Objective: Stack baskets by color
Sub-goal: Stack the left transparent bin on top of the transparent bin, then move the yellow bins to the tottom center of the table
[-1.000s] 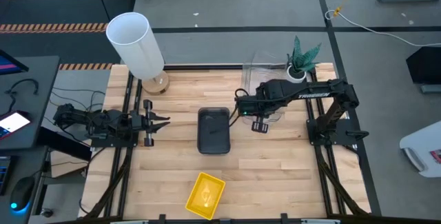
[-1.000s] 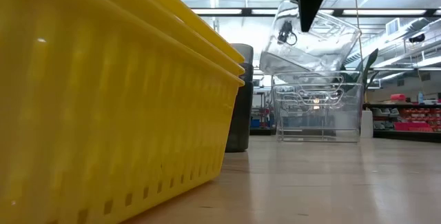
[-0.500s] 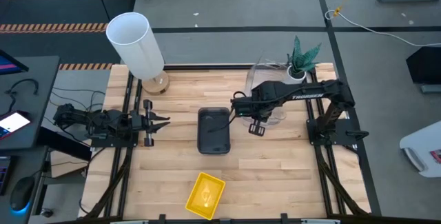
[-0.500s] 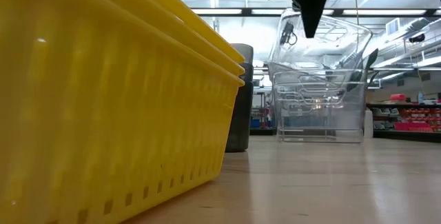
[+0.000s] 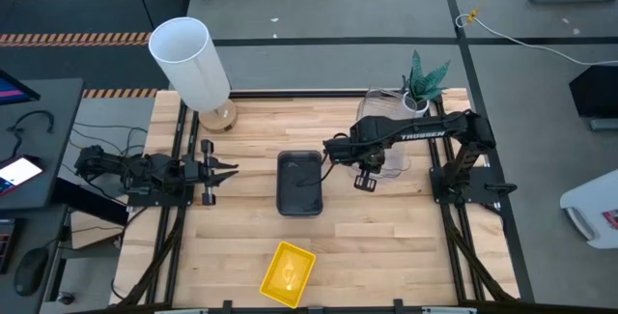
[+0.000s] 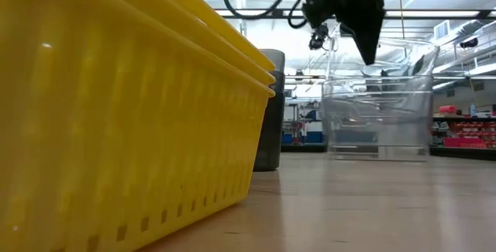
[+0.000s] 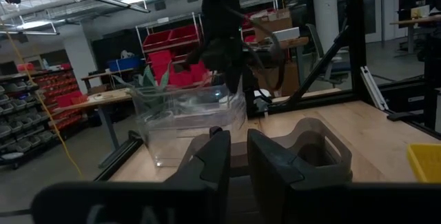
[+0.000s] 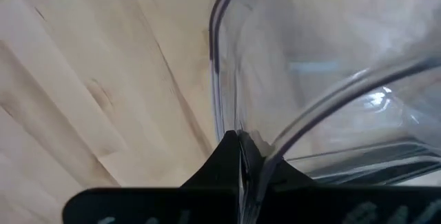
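Observation:
My right gripper [image 6: 370,56] points down and is shut on a clear basket [image 6: 391,70], which is only partly in the other clear baskets [image 6: 377,124] at the table's far right [image 5: 396,126]. A dark grey basket [image 5: 299,184] stands on its bottom at mid-table. Nested yellow baskets [image 5: 288,273] sit at the near edge and fill the low view's left [image 6: 116,128]. My left gripper [image 5: 228,170] waits at the table's left, level, its fingers [image 7: 219,158] a little apart with nothing between them. My right gripper pinches the clear basket's rim [image 8: 224,131] on the wall toward the dark grey basket, one finger inside and one outside. The fingers come from above, pointing down. The basket is only partway into the clear baskets below it; whether it rests on them I cannot tell.
A tall white cylinder [image 5: 190,63] stands at the far left corner. A small potted plant [image 5: 423,80] stands right behind the clear baskets. Bare wood lies between the dark grey basket and the yellow ones, and along the right side.
My right gripper has come down with the clear basket and turned a little. The basket, held tilted above the clear stack a second ago, is now less tilted and only partway into it. In the low view the clear stack stands slightly farther right.

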{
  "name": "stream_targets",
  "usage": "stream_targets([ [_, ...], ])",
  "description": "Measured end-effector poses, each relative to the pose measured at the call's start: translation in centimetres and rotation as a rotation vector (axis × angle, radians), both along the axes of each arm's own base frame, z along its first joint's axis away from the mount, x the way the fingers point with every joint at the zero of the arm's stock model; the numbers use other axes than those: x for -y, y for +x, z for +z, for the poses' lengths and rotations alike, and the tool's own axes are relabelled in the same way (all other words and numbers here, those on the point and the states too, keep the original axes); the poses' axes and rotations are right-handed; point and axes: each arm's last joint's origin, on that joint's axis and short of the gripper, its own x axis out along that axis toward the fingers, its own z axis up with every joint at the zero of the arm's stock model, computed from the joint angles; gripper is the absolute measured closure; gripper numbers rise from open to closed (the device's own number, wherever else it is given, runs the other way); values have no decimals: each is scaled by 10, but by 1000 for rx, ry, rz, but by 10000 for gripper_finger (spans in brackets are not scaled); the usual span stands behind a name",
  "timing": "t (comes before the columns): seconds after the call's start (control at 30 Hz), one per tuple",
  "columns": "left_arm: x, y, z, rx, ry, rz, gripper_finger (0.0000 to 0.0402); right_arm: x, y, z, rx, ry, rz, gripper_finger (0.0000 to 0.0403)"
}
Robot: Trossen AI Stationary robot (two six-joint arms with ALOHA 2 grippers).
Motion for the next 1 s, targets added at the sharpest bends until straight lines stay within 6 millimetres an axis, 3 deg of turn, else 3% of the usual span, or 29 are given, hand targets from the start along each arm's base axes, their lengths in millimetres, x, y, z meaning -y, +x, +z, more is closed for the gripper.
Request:
stream_targets([
  [0.23, 0, 0, 0, 0, 0, 0, 343, 0, -2, -7, -29, 76, -18, 393],
  [0.63, 0, 0, 0, 0, 0, 0, 342, 5, -2, -7, -25, 84, -1, 311],
  [1.0, 0, 0, 0, 0, 0, 0, 348, 8, 4, 19, 84, 103, 17, 290],
])
